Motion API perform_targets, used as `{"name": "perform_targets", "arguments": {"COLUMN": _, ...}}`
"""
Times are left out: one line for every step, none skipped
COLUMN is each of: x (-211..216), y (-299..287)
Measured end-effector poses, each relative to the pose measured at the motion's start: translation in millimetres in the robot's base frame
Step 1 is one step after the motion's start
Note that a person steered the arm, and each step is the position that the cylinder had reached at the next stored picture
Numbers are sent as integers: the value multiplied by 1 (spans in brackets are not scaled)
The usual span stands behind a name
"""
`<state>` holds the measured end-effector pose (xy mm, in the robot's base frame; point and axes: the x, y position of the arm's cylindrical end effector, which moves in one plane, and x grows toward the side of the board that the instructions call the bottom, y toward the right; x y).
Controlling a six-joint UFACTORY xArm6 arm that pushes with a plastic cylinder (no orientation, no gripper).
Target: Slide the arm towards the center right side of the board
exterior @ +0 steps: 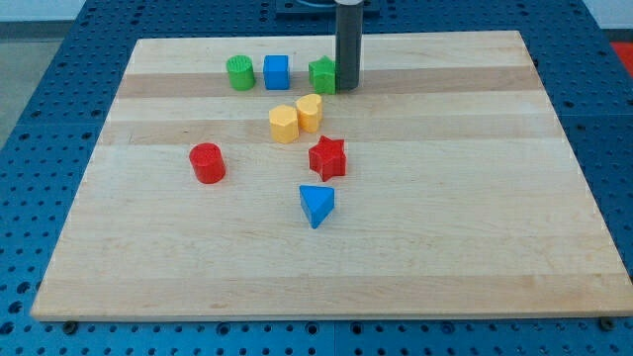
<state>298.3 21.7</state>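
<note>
My tip (pixel 347 87) stands on the wooden board (pixel 465 198) near the view's top, just right of the green star block (pixel 322 75) and touching or nearly touching it. Left of that are a blue cube (pixel 276 71) and a green cylinder (pixel 239 72). Below the tip lie two yellow blocks side by side, a hexagon-like one (pixel 284 125) and a rounded one (pixel 310 113). A red star block (pixel 327 157) sits below them, a blue triangle block (pixel 316 205) further down, and a red cylinder (pixel 208 163) at the left.
The board rests on a blue perforated table (pixel 40 89) that shows on all sides. The board's right edge (pixel 579 168) runs down the view's right.
</note>
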Motion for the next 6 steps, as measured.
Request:
{"name": "perform_targets", "arguments": {"x": -5, "y": -8}}
{"name": "perform_targets", "arguments": {"x": -16, "y": -9}}
{"name": "perform_targets", "arguments": {"x": -17, "y": -9}}
{"name": "perform_targets", "arguments": {"x": -17, "y": -4}}
{"name": "perform_targets", "arguments": {"x": -17, "y": 21}}
{"name": "perform_targets", "arguments": {"x": -10, "y": 75}}
